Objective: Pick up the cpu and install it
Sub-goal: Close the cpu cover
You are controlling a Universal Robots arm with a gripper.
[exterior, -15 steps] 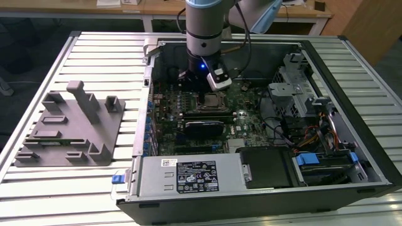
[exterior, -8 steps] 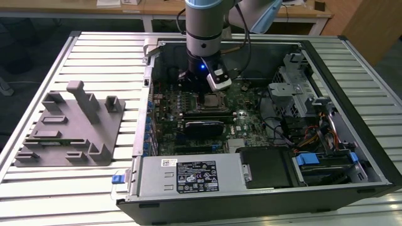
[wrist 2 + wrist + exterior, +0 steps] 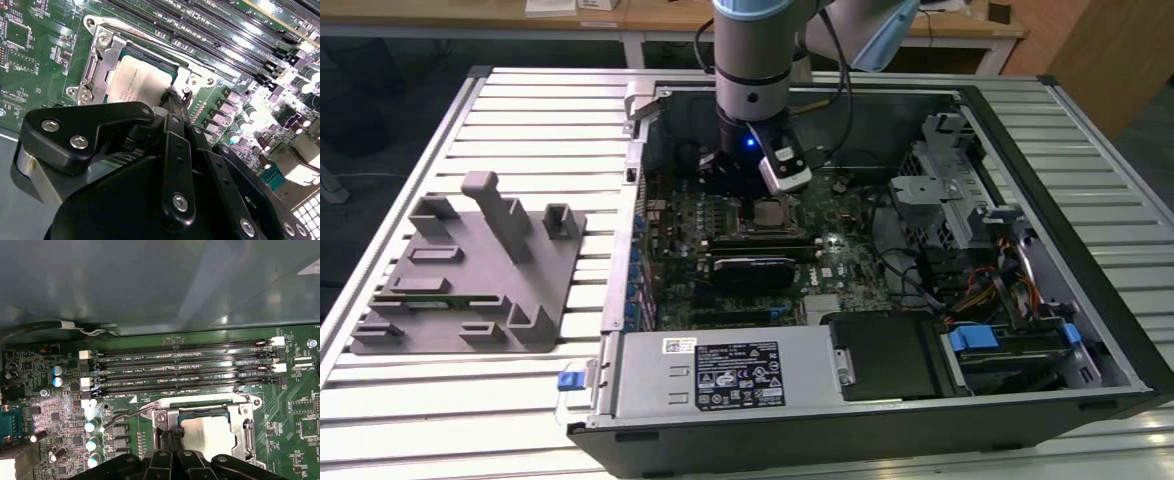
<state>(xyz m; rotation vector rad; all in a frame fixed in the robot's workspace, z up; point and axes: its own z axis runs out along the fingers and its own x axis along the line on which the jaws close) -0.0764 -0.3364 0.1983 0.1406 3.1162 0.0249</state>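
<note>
I have the arm [image 3: 754,60] reaching straight down into the open computer case [image 3: 854,440], which lies flat on the slatted surface [image 3: 520,420] so the board faces up at the tool. In the exterior view a grey plastic rack [image 3: 467,270] sits apart, at the case's 9 o'clock.

The cpu [image 3: 210,432] lies flat in its seat, silver top up, ringed by the metal socket frame [image 3: 248,435] and just beside the rows of memory slots [image 3: 180,372]. It looks level and square to the frame, as a seated chip should.

The gripper [image 3: 170,436] hangs low over one edge of the cpu. Its fingers [image 3: 176,437] are drawn together to a narrow tip with nothing between them, so the chip is not being carried. They come down at the rim, not across the chip. From this angle I can't be sure whether they touch it.
</note>
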